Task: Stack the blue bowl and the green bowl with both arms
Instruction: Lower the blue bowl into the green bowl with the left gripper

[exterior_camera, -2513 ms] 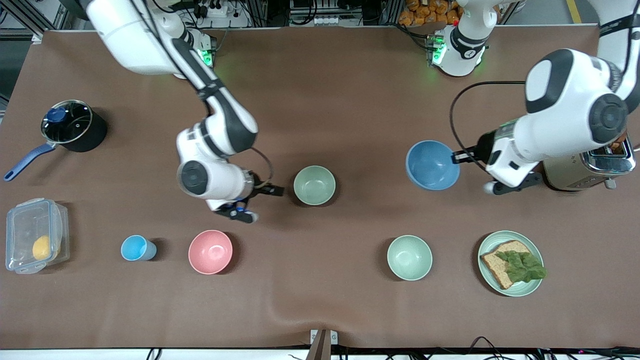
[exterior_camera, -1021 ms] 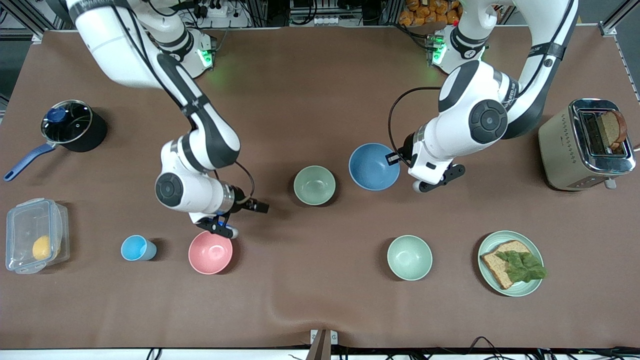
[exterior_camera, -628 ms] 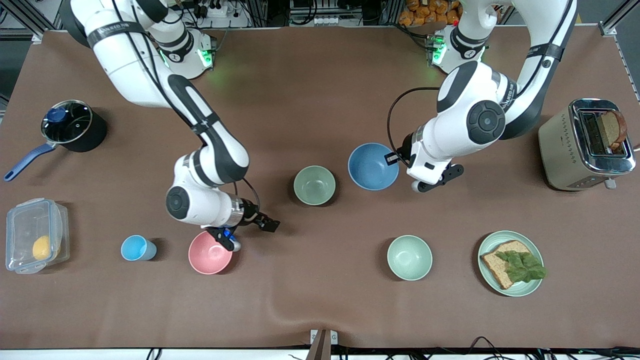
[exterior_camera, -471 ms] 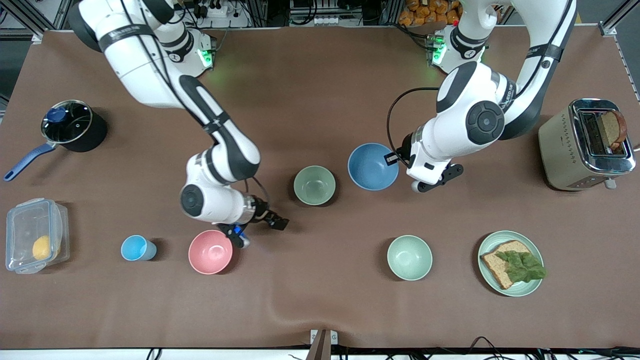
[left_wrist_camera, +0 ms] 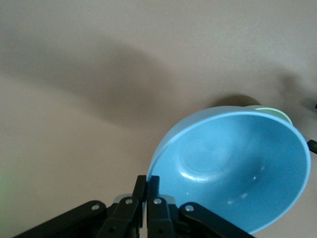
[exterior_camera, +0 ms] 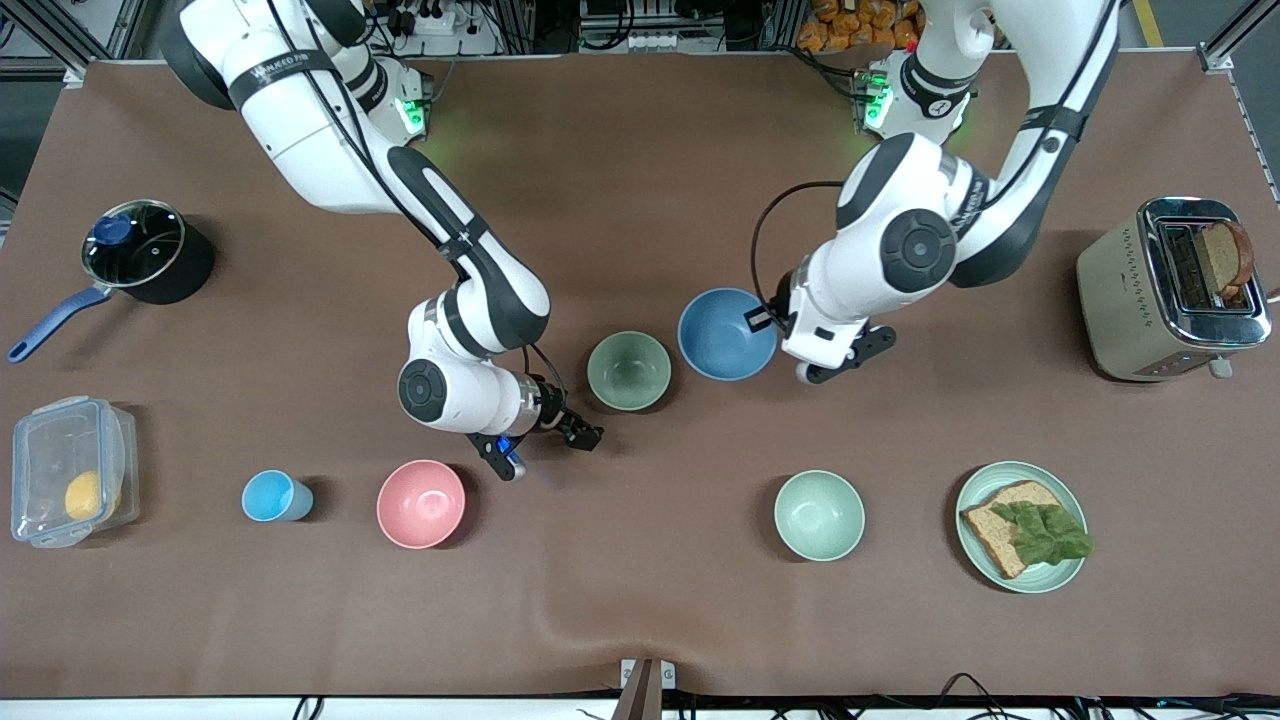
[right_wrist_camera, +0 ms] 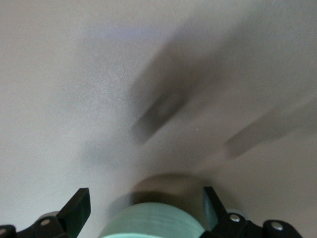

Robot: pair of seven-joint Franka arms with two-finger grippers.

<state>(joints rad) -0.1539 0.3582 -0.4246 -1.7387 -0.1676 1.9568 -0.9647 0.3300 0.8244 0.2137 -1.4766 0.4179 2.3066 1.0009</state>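
Blue is what your left gripper (exterior_camera: pixel 762 318) carries: its fingers (left_wrist_camera: pixel 146 191) are pinched shut on the rim of the blue bowl (exterior_camera: pixel 727 334), which hangs tilted above the table (exterior_camera: pixel 640 180), just beside the green bowl (exterior_camera: pixel 629 371) on the left arm's side. In the left wrist view you see the blue bowl's (left_wrist_camera: pixel 233 169) inside facing the camera, with a pale sliver of the green bowl's (left_wrist_camera: pixel 270 109) rim showing past its edge. The two bowls are not yet stacked.

The green bowl sits upright on the table near the middle. Your right gripper (exterior_camera: pixel 580 434) is low beside it, on the side nearer the front camera, with its fingers (right_wrist_camera: pixel 75 208) spread wide and holding nothing; between them the right wrist view shows a green bowl's rim (right_wrist_camera: pixel 153 220).

Nearer the front camera you have a pink bowl (exterior_camera: pixel 421 504) and a small light-blue cup (exterior_camera: pixel 271 496) toward the right arm's end, and a mint bowl (exterior_camera: pixel 819 515) and a plate (exterior_camera: pixel 974 565) with bread and lettuce (exterior_camera: pixel 1035 528) toward the left arm's end. A toaster (exterior_camera: pixel 1170 290) stands at the left arm's end, a pot (exterior_camera: pixel 145 251) and a clear box (exterior_camera: pixel 70 470) at the right arm's end.
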